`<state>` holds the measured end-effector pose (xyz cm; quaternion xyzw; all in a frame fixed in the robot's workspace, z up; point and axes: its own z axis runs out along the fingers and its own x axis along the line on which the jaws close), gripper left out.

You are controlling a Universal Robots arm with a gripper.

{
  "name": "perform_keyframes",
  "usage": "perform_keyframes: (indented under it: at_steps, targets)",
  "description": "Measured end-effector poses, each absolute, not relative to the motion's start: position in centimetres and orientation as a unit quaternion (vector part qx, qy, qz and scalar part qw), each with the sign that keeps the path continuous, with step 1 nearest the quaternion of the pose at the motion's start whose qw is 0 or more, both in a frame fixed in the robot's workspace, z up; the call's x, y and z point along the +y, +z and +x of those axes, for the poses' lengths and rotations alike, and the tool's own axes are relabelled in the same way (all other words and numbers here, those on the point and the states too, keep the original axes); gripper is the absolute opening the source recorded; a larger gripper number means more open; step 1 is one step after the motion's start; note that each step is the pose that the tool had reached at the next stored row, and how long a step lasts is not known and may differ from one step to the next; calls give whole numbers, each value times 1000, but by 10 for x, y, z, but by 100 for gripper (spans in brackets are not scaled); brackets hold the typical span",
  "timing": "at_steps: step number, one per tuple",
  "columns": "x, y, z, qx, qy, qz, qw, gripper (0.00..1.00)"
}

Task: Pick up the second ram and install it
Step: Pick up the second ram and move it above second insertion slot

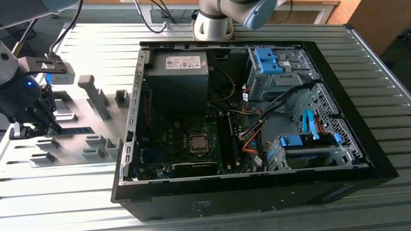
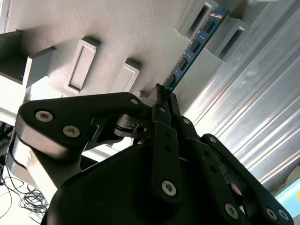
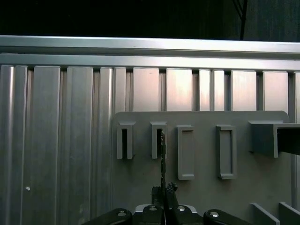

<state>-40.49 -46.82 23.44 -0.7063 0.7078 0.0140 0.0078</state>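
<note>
With gripper [image 2: 161,92] pinched shut on the near end of the ram stick [image 2: 197,47], best raised straight and level — far end in the air above grey holder blocks [image 2: 193,18], so no twisting. Worth minding: taller grey post [image 1: 96,96] nearby, computer case [image 1: 359,159] wall just beside the tray, cables [image 1: 253,127] crowding inside.

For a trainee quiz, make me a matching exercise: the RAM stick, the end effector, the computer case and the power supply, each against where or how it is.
Things:
1. second ram
2. end effector
3. computer case
4. power supply

States:
A. open, insides showing
B. boxy unit in a corner inside the case
C. shut on the stick's near end
D. blue, held above grey holder blocks

Pairs: 1-D; 2-C; 3-A; 4-B
</note>
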Motion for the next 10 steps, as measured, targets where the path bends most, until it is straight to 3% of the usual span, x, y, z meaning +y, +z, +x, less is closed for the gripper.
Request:
perform_keyframes:
  at_steps: [10]
  targets:
    - [-468,240,-405,708,14,-706,8,14]
